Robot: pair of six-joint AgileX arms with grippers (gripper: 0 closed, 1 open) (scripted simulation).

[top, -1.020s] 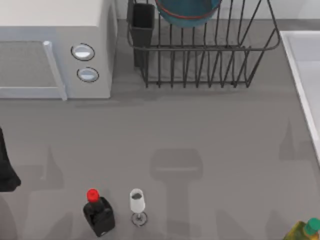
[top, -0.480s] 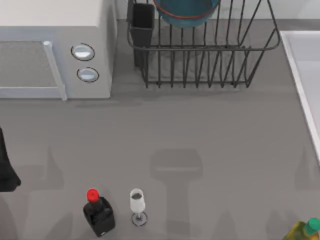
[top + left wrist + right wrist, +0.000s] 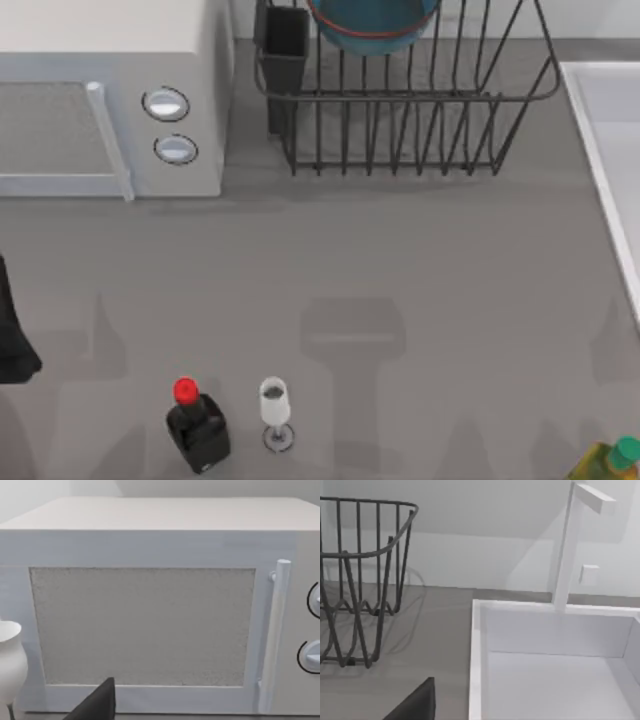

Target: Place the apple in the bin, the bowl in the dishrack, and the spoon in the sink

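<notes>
Grey table [image 3: 420, 260] lies bare mid-span; bowl [image 3: 375, 22] sits in dishrack [image 3: 400, 100]; both grippers' state unclear.

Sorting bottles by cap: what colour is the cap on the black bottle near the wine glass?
Red. The black bottle has a bright red cap, clearest in the top view.

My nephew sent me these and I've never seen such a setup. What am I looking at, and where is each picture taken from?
It is a simulated two-armed AgileX robot at a grey table. One camera looks down from above; the others ride on each wrist. From above you see a microwave, a black wire dishrack with the blue bowl in it, a sink, a red-capped black bottle and a glass. The left wrist camera faces the microwave, the right one the sink. Nothing is seen being held.
</notes>
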